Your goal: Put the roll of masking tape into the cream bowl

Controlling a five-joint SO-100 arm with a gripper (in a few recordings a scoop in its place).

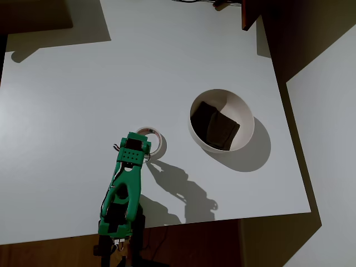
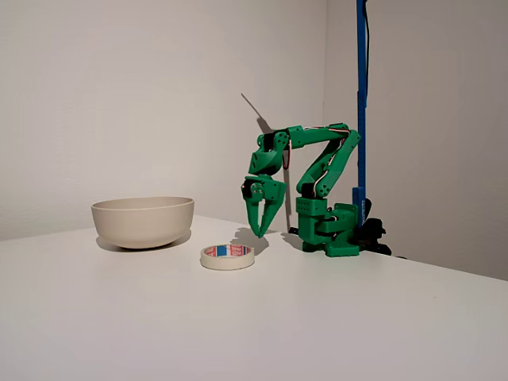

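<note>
The roll of masking tape (image 1: 157, 140) lies flat on the white table, an off-white ring with red marks inside (image 2: 228, 256). My green gripper (image 2: 261, 233) points straight down, a little above the table and just behind the roll in the fixed view. Its fingers meet at the tips with nothing between them. From overhead, the gripper head (image 1: 137, 148) covers the roll's left edge. The cream bowl (image 1: 246, 119) stands to the right of the roll with a dark brown squarish piece (image 1: 214, 125) at its bottom. In the fixed view the bowl (image 2: 143, 223) is left of the roll.
The white table (image 1: 83, 100) has wide bare areas left of and beyond the roll. Its right edge runs close behind the bowl in the overhead view. A blue upright pole (image 2: 361, 103) stands behind the arm's base (image 2: 329, 230).
</note>
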